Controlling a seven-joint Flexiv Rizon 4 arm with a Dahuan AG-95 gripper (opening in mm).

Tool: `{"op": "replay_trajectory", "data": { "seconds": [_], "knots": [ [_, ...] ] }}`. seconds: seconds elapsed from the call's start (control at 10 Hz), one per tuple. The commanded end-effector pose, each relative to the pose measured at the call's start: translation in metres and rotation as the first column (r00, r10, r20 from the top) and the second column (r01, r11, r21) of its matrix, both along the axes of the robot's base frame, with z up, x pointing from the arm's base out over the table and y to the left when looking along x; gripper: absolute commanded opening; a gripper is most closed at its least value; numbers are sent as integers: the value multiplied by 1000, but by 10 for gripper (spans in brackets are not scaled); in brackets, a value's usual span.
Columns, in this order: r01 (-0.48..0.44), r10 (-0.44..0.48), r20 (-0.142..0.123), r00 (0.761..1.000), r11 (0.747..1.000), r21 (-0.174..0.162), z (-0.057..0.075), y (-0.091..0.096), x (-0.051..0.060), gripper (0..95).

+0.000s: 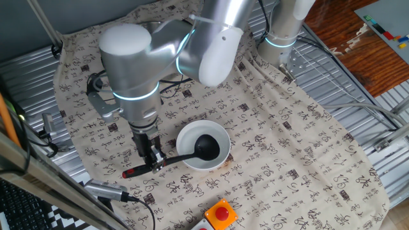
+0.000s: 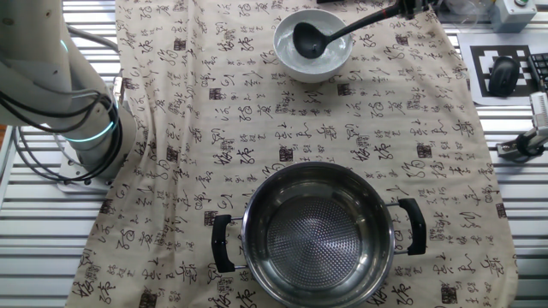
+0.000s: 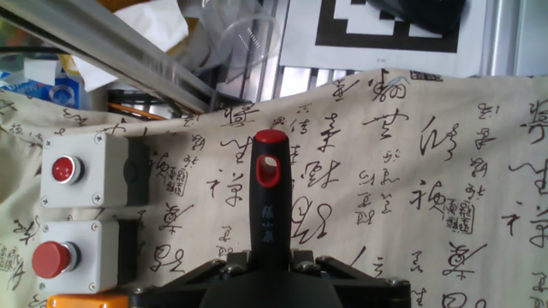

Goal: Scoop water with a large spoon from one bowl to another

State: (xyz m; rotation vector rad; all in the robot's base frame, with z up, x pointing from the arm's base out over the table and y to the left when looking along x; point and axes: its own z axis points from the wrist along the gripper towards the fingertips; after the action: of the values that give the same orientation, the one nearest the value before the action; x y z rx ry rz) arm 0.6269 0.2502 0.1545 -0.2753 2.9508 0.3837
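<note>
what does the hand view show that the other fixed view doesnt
Only the hand view shows the ladle's red handle end clamped in the gripper, plus two grey button boxes on the cloth. Only the other fixed view shows the ladle's cup resting in the white bowl, the empty steel pot with black handles, and the arm's base. Both show the ladle handle and the patterned tablecloth.

In the other fixed view, we lose the gripper point(image 2: 414, 7) at the top edge. In the hand view, the ladle point(image 3: 270, 214) shows only its handle, and the fingertips show at the bottom edge.
</note>
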Motion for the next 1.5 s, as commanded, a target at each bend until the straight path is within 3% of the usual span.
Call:
{"op": "replay_trajectory", "data": {
  "seconds": [0.1,0.3,0.6,0.9,1.2,1.5],
  "knots": [
    [-8,8,15,1000,1000,-2,-2,-2,-5,0],
    [-14,14,25,1000,1000,-3,-7,-4,-7,0],
    [-15,15,-12,1000,999,-30,-7,-3,-7,0],
    [-15,14,-23,1000,1000,-27,-7,-3,-7,0],
    [-14,14,-18,1000,1000,-17,-5,-2,-8,0],
    [-4,5,-21,1000,1000,25,0,1,-6,0]
  ]
}}
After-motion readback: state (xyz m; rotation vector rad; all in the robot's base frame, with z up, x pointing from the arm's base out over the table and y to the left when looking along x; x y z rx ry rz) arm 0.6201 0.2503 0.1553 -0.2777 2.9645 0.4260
